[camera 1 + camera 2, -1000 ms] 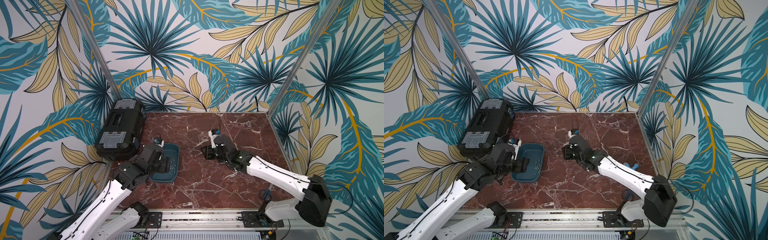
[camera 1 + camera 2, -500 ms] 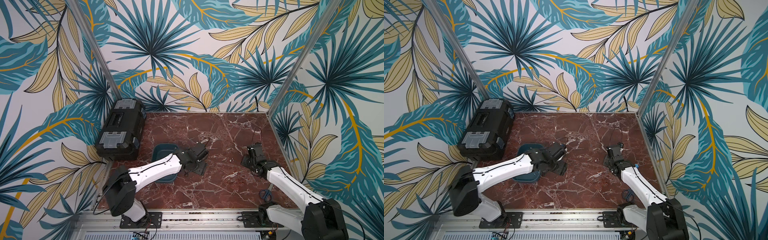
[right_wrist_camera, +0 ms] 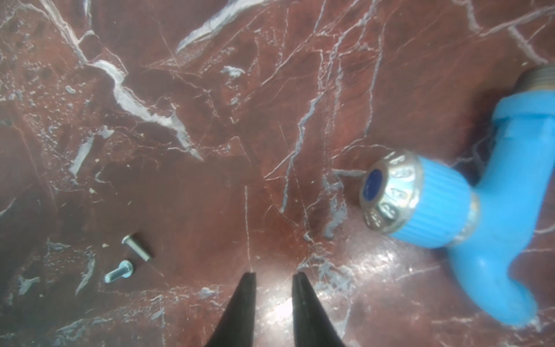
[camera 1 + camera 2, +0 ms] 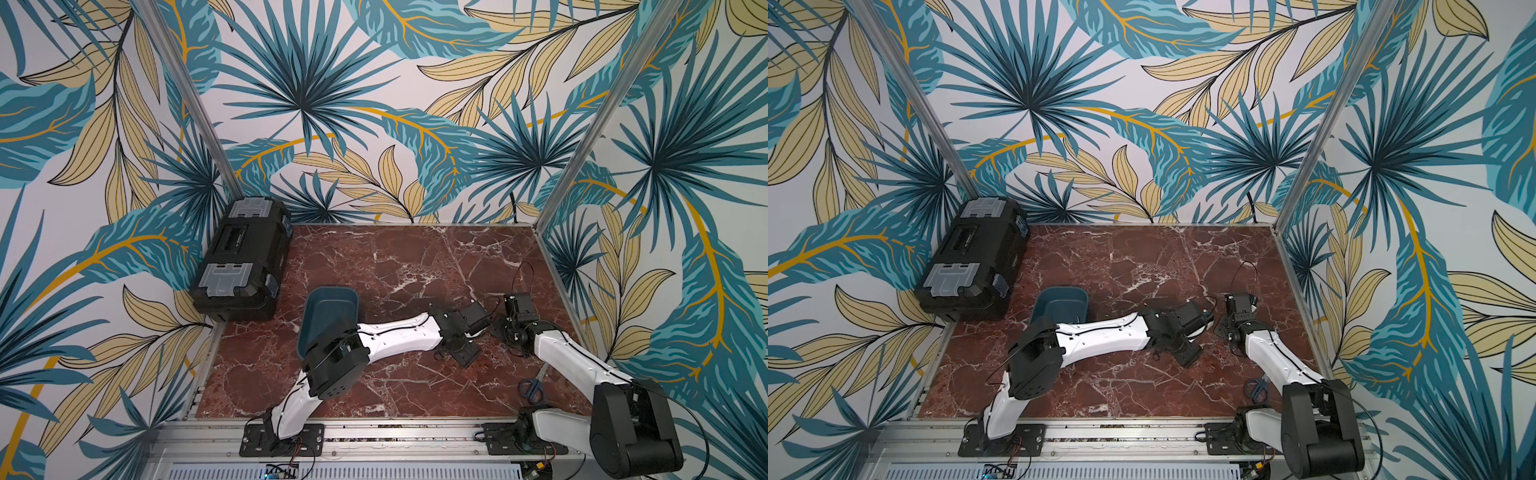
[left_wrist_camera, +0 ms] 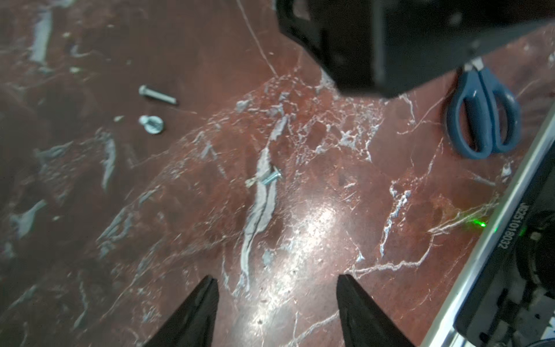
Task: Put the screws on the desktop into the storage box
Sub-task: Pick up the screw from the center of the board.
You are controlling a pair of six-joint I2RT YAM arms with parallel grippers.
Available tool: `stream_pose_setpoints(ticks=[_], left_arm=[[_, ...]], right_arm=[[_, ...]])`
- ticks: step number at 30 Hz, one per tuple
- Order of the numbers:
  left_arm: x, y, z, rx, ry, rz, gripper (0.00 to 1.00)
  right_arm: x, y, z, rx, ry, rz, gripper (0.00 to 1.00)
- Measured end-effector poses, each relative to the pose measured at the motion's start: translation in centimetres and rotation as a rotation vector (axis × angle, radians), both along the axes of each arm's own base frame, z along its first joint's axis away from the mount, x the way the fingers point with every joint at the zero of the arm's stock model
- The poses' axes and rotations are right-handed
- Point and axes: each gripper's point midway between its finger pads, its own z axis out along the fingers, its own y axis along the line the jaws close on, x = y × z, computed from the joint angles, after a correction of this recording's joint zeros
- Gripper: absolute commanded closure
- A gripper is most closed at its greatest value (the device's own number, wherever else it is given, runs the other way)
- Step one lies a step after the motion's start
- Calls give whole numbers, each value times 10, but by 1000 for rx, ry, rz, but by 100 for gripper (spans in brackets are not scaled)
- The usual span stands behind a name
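Three screws (image 5: 151,123) on desktop (image 5: 390,156), scissors (image 5: 483,120) near; blue tap (image 3: 450,207) aside

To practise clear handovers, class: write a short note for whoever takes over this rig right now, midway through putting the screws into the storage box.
Left gripper: open, empty, over bare desktop.
Right gripper: jaws a little apart, nothing between them.
Screws: three lie loose on the desktop in the left wrist view; the right wrist view shows two, perhaps the same ones.
Storage box: near the black toolbox, partly hidden by the left arm; its contents cannot be made out.
Done: unclear. Left: pick up each loose screw and drop it in the box.
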Motion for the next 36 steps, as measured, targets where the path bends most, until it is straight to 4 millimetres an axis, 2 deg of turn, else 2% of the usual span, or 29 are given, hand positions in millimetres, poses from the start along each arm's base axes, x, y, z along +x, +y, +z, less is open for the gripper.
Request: stream_pose_setpoints(ticks=[5, 9, 16, 24, 30, 36], left_arm=[[8, -7, -18, 41, -33, -63, 39], [17, -17, -17, 34, -66, -83, 40], [21, -22, -18, 19, -89, -102, 44], [21, -34, -23, -11, -103, -121, 46], [20, -31, -42, 21, -87, -124, 49], [21, -31, -45, 26, -90, -120, 54]], right_arm=[[1, 1, -2, 26, -12, -5, 73], [-3, -1, -6, 30, -2, -18, 73], [-4, -3, -7, 35, -1, -28, 73], [-14, -20, -9, 101, -30, -113, 73], [-13, -28, -6, 163, -70, -162, 73], [-11, -28, -6, 196, -92, -171, 73]])
